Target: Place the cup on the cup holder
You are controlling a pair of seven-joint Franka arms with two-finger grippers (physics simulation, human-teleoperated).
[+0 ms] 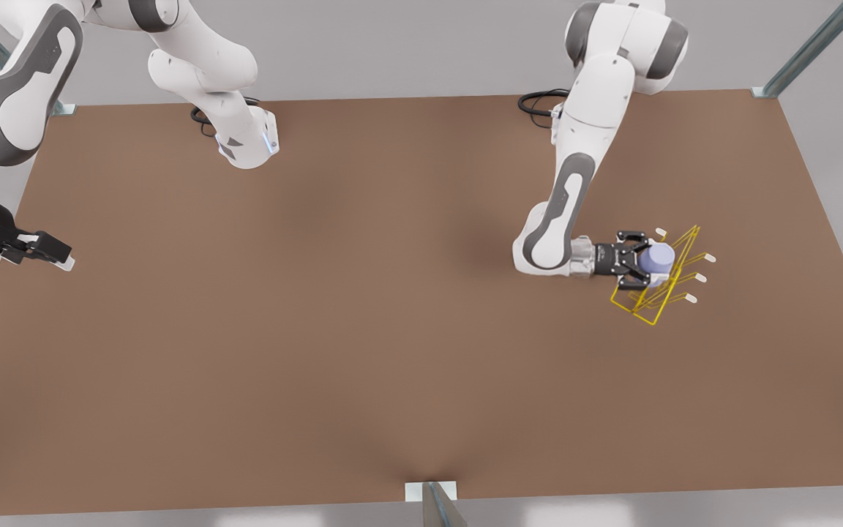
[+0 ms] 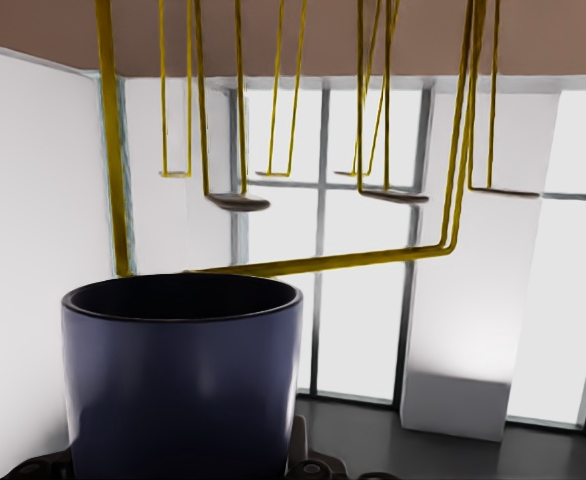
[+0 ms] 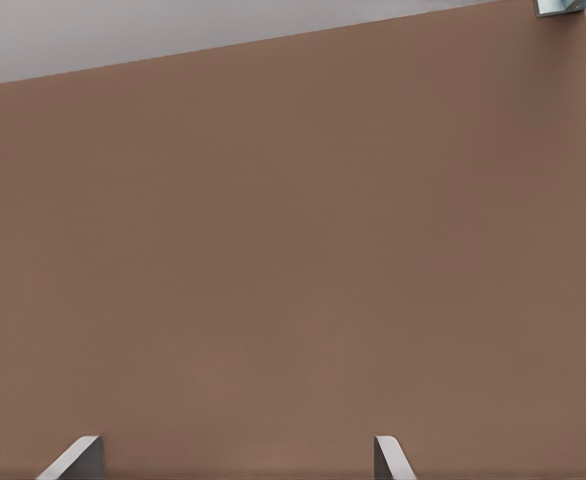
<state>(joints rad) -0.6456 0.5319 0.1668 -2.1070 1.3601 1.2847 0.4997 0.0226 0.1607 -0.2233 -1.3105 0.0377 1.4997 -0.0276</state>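
**Ana:** Nearest the front camera is only bare brown bench point(image 1: 363, 351), running up to its near edge. The work sits toward the bench's right edge in the front view, about midway along it.

**Ben:** That's the left tool point(image 1: 647, 260), judging by its wrist view. Its fingers are closed on the cup point(image 1: 660, 257), one on each side of the wall, and the arm reaches out low and level, so the cup lies sideways over the wire.

**Ana:** Why sideways?

**Ben:** I'd say because the prongs slant. The cup's open mouth point(image 2: 183, 297) faces the cup holder point(image 1: 659, 282), and in the left wrist view the yellow wires cross right past the rim. Tipping the mouth toward a prong looks like the way to thread it on. I can't tell whether any prong is inside the cup yet.

**Ana:** And the other arm?

**Ben:** The right tool point(image 1: 47, 249) waits by the bench's left edge in the front view, well apart from everything. Its fingertips point(image 3: 73, 458) stand spread over bare bench, holding nothing.

**Ana:** Counts?

**Ben:** One cup, one cup holder, two arms. I make out four white-capped prong tips on the holder's far side; others may be hidden behind the tool.
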